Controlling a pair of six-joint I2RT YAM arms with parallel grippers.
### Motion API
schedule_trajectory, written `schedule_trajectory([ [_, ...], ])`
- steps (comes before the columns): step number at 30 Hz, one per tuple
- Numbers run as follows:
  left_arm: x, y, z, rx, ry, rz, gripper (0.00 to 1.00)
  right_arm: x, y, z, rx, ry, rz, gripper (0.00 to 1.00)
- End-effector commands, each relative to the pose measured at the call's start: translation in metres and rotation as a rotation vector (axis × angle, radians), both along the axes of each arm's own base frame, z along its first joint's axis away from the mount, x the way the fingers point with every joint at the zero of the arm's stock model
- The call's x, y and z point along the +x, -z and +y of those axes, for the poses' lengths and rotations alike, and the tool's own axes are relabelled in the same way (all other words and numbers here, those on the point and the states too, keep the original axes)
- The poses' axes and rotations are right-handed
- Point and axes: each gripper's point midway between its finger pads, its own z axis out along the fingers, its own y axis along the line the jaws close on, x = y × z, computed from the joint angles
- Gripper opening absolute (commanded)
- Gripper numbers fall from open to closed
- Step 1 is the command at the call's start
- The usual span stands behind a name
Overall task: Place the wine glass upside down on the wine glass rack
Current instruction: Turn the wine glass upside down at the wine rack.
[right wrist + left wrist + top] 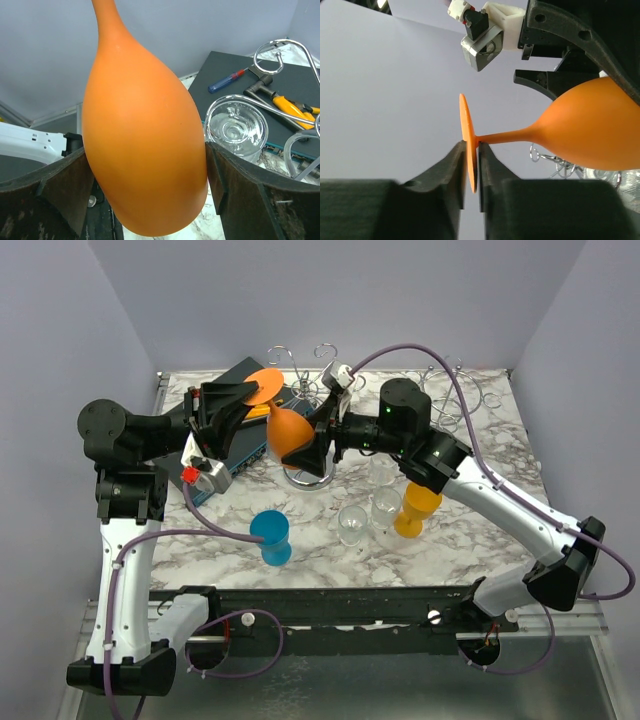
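Left of centre in the upper part of the top view, my left gripper (471, 150) reaches in from nine o'clock. Its two fingers stand close on either side of the foot of the orange wine glass (288, 435). The gap is barely wider than the disc, and I cannot tell whether they pinch it or only flank it. The glass hangs in the air above the marble table (500, 455), on a slant. Its foot points toward eleven o'clock, over the dark tool mat (240, 375), and its bowl toward five o'clock. Just at five o'clock from the bowl sits the chrome base of the wine glass rack (310, 476), its wire hooks rising behind. My right gripper (146, 175) comes in from three o'clock, spread wide. Both pads press the sides of the bowl, so I read it as holding the glass. Along the near side of the table, left to right, stand a blue cup (271, 537), two clear glasses (352, 525) and a yellow cup (416, 510). In the right wrist view a screwdriver (227, 81) and pliers (287, 102) lie on the mat.
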Motion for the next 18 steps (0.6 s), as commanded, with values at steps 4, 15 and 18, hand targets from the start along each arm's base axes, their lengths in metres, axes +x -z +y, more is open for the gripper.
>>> schedule_trajectory([
  [4, -0.012, -0.008, -0.002, 0.0, 0.023, -0.023, 0.44, -0.004, -0.017, -0.015, 0.069, 0.056, -0.05, 0.83],
  [15, -0.003, -0.002, 0.003, -0.042, -0.034, 0.039, 0.83, 0.006, -0.005, -0.058, 0.076, 0.267, -0.066, 0.8],
  [18, 0.005, -0.002, 0.007, -0.088, -0.071, 0.117, 0.89, 0.009, 0.004, -0.071, 0.06, 0.328, -0.063, 0.8],
])
